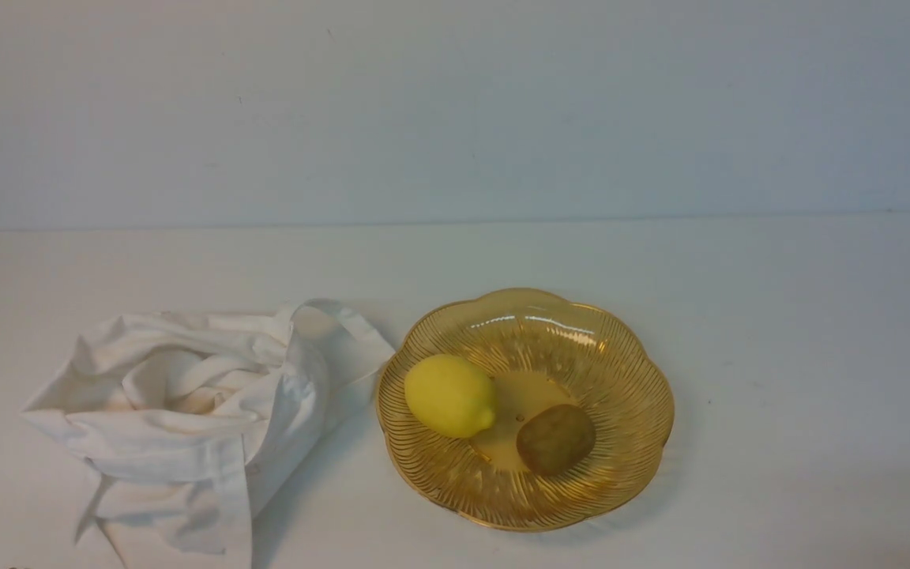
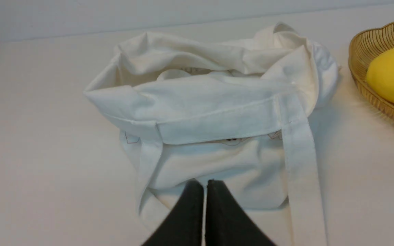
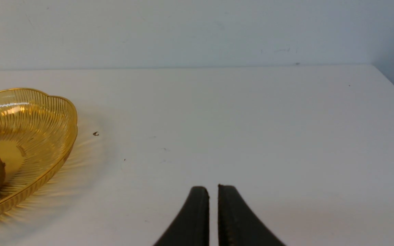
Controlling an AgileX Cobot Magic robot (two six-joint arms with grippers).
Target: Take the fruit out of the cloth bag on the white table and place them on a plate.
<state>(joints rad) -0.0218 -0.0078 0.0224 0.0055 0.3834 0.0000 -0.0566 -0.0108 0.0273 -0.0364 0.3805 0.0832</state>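
1. White tabletop (image 1: 802,356) is stretching to a pale wall (image 1: 455,111) behind.
2. On it the amber plate (image 1: 629,442) is holding the kiwi-like fruit (image 1: 554,439) and a lemon (image 1: 449,395); its raised rim is probably keeping them from rolling away.
3. Beside the plate, on the left, the cloth bag (image 1: 186,442) is sagging in folds, perhaps because little or nothing is filling it; its deep inside I cannot see.
4. The left gripper (image 2: 205,186) is keeping its fingers pressed together, pinching nothing.
5. The right gripper (image 3: 213,191) is showing a narrow gap between its fingers, also gripping nothing.
6. Judging by this, the task is looking finished.
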